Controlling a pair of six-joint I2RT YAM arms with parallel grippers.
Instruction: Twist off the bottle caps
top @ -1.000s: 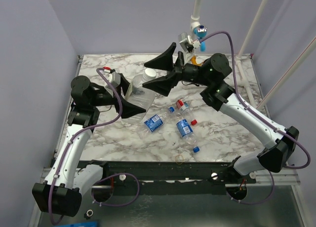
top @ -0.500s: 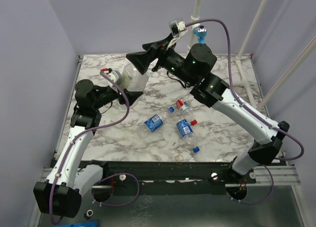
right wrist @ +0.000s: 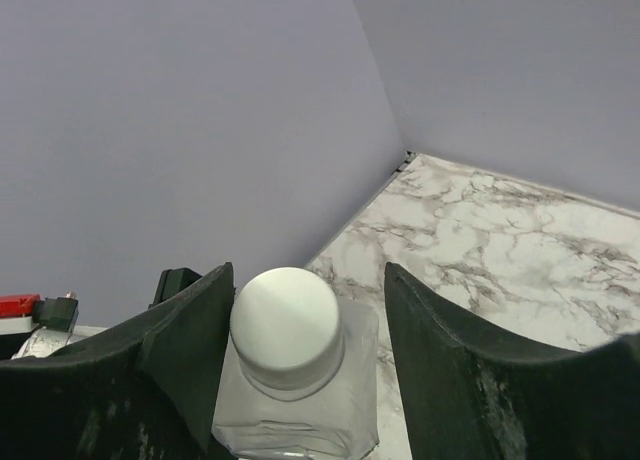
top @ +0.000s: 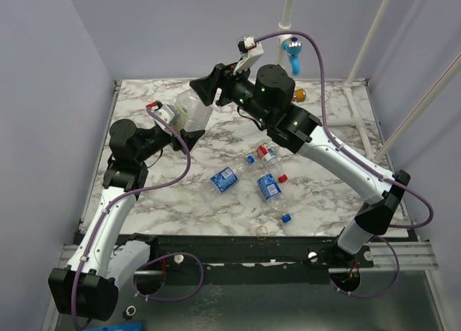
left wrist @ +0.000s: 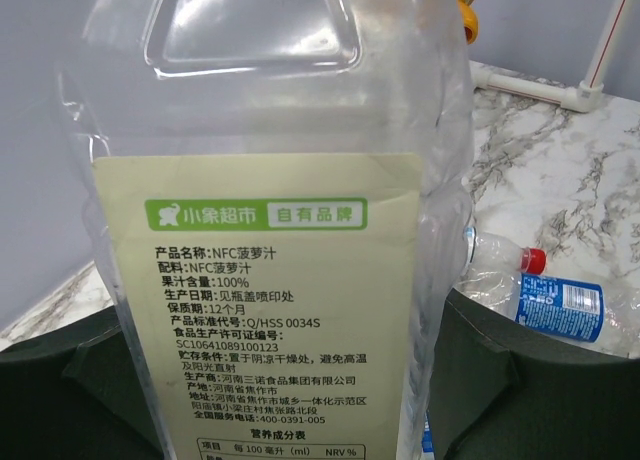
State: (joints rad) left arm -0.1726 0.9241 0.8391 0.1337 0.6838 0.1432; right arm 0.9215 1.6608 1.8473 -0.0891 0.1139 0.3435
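Grip on wide bottle [left wrist: 250, 180] by left tool [left wrist: 310, 360], closed on its labelled body, above tabletop [top: 173, 201]. Right tool [right wrist: 310, 320] open, fingers straddling white cap [right wrist: 287, 315]: one touching, one apart. Three small bottles [top: 269, 187] lie near the tabletop's front, with red cap [top: 283, 178] and blue caps on their necks.

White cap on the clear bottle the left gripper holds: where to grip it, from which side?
Pinch the white cap on its round side wall, end-on along the neck. The left gripper clamps the clear bottle by its body, leaving the cap end free; the right gripper straddles it, open.
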